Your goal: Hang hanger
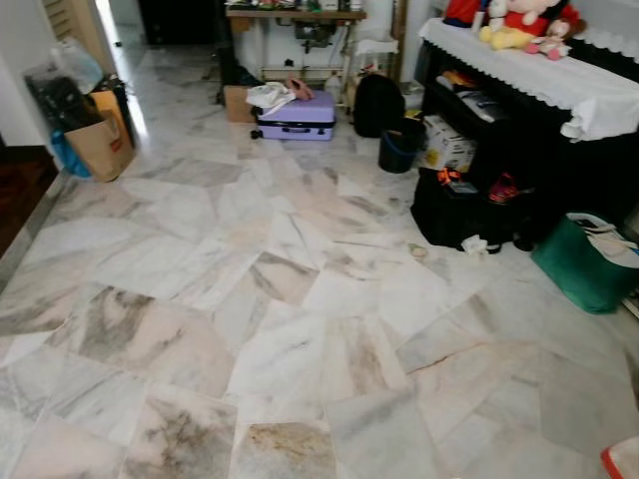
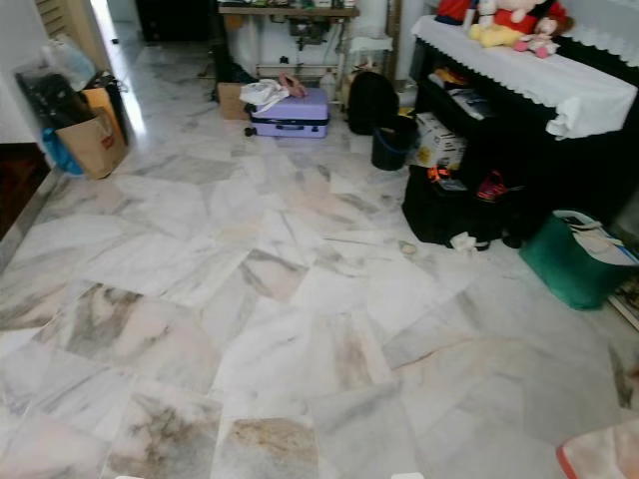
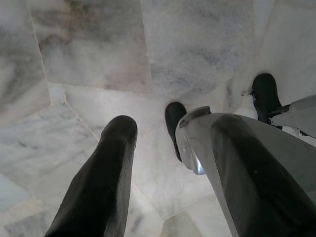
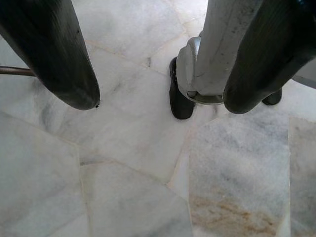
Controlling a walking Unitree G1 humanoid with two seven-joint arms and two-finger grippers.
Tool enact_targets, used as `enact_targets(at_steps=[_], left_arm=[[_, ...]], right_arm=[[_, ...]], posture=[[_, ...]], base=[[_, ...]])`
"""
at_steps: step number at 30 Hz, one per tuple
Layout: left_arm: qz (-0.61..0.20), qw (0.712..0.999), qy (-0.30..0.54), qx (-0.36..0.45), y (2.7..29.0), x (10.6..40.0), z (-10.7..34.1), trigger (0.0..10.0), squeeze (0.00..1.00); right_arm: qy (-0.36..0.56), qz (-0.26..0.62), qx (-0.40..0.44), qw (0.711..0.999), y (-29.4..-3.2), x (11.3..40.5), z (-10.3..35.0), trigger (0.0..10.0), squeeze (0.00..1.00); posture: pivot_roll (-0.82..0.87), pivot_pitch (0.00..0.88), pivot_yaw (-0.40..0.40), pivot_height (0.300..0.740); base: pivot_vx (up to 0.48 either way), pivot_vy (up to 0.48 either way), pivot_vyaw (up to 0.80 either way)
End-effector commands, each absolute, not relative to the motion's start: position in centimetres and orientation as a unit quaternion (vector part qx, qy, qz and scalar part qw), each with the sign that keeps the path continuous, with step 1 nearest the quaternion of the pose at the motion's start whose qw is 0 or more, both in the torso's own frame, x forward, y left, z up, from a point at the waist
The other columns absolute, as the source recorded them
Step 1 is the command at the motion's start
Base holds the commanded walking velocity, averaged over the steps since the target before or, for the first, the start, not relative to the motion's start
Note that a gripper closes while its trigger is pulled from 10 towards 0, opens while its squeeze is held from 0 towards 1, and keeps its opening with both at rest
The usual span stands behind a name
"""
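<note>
From the head cameras, a wide floor of pale, grey-veined marble slabs [image 1: 300,329] cut in irregular angles runs away from the robot, glossy and bare in the near part. At the far side lies a lilac hard-shell suitcase [image 1: 297,117] with clothes heaped on it, and beside it a black backpack [image 1: 377,103]. Far left stands a brown paper bag [image 1: 101,146]; on the right a black shelf unit under a white lace-edged cloth [image 1: 539,75] carries soft toys, with a green fabric bin [image 1: 584,264] nearer on that side. No hanger or rail can be made out here, so I judge the robot is at the searching or approach stage; the next move calls for finding the hanger.

In the left wrist view, the left gripper [image 3: 173,163] hangs over the marble, its two smooth black fingers spread apart and holding nothing.

In the right wrist view, the right gripper [image 4: 163,74] likewise points down, its fingers parted and empty, the robot's black foot [image 4: 178,98] below it.
</note>
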State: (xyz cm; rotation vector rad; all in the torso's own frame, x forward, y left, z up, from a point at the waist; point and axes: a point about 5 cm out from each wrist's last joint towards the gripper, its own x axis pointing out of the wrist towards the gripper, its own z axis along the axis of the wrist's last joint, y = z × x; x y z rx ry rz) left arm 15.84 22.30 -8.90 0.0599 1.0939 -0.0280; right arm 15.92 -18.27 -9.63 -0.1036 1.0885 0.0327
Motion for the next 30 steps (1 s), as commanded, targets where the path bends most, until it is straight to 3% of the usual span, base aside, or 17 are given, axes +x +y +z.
enact_targets(at_steps=[1,8,13,21,30], left_arm=[[0.103,0.834,0.541,-0.025,24.1,9.5,-10.5,10.0,0.0],[0.107,0.854,0.508,-0.026,24.4,12.1,-9.7,10.0,0.0],[0.103,0.861,0.497,-0.02,24.7,12.9,-9.3,10.0,0.0],[0.085,0.839,0.538,-0.009,24.1,10.4,-10.3,10.0,0.0],[0.069,0.856,0.512,0.01,23.7,13.1,-9.6,10.0,0.0]], right_arm=[[0.463,-0.087,0.066,0.879,-25.3,16.0,-8.0,10.0,0.0],[0.496,-0.072,0.043,0.864,-26.4,13.1,-8.6,10.0,0.0],[0.483,-0.066,0.056,0.871,-25.3,14.4,-8.5,10.0,0.0],[0.472,-0.078,0.061,0.876,-25.5,14.8,-8.3,10.0,0.0],[0.462,-0.114,0.083,0.876,-25.0,15.5,-8.3,10.0,0.0]], posture=[[0.18,0.0,-0.044,0.74],[0.25,0.0,-0.105,0.74],[0.25,0.0,-0.121,0.74],[0.17,0.0,-0.044,0.74],[0.19,0.0,-0.039,0.74]], base=[[0.0,0.0,-0.79],[0.0,0.0,-0.79],[0.0,0.0,-0.79],[0.0,0.0,-0.79],[0.0,0.0,-0.79]])
